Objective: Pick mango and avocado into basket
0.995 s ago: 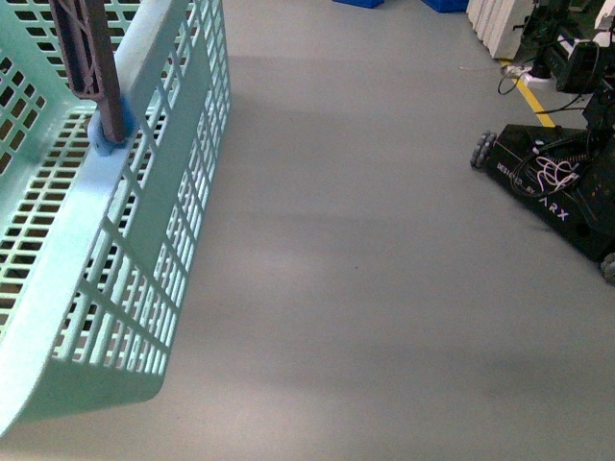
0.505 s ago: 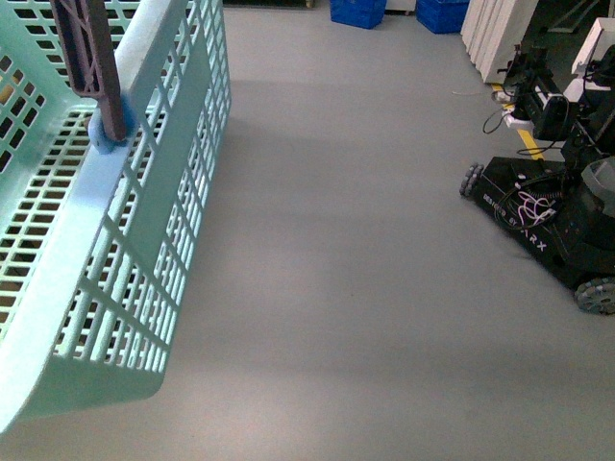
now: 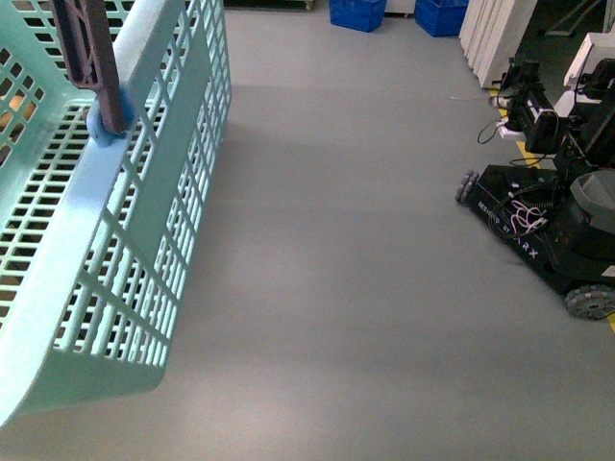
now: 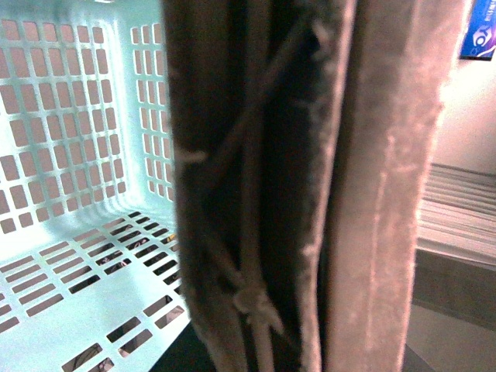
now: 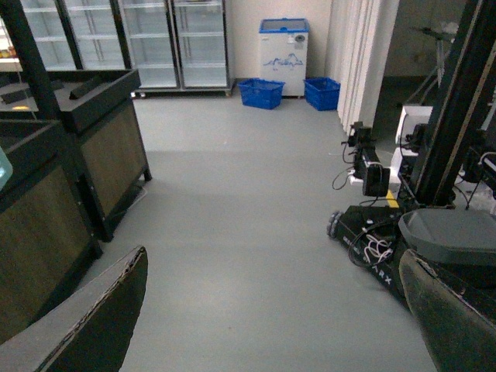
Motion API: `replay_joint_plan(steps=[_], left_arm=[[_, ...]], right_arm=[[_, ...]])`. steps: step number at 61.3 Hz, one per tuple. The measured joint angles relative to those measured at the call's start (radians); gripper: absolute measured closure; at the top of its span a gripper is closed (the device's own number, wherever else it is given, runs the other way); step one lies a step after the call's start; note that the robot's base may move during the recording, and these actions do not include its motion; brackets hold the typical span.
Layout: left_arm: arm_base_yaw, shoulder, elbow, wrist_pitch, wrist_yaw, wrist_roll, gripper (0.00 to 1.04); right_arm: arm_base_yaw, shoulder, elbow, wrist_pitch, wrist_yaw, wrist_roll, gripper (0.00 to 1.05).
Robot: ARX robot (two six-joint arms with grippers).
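The light teal basket hangs tilted at the left of the front view, above the grey floor. One brown handle rises from a blue hinge on its rim. In the left wrist view the two brown handles fill the picture. My left gripper is shut on the basket by these handles, and they hide its fingers. The basket's slotted floor shows behind. My right gripper is open over bare floor with nothing between its fingers. The mango and the avocado are out of view.
Another black ARX robot base with cables stands on the floor to the right. Blue crates sit far ahead by a white freezer. Dark wooden display stands and glass-door fridges lie to the left.
The front view has shifted. The blue crates came more fully into sight at the far end, and more of the other robot shows. The basket stays held in the same place relative to me.
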Motion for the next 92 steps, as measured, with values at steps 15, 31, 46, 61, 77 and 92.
replay_joint_plan(steps=[15,31,46,61,77,92], left_arm=[[0.0,0.0,0.0,0.0,0.0,0.0,0.9],[0.0,0.0,0.0,0.0,0.0,0.0,0.9],[-0.007,0.0,0.0,0.0,0.017,-0.006,0.9],[-0.004,0.0,0.0,0.0,0.0,-0.003,0.9],[-0.003,0.0,0.0,0.0,0.0,-0.001,0.9],[-0.003,0.0,0.0,-0.001,0.0,0.0,0.9]], right_arm=[[0.0,0.0,0.0,0.0,0.0,0.0,0.09],[0.0,0.0,0.0,0.0,0.001,0.0,0.09],[0.0,0.0,0.0,0.0,0.003,0.0,0.09],[0.0,0.0,0.0,0.0,0.002,0.0,0.09],[0.0,0.0,0.0,0.0,-0.001,0.0,0.09],[0.0,-0.001,0.0,0.0,-0.002,0.0,0.09]])
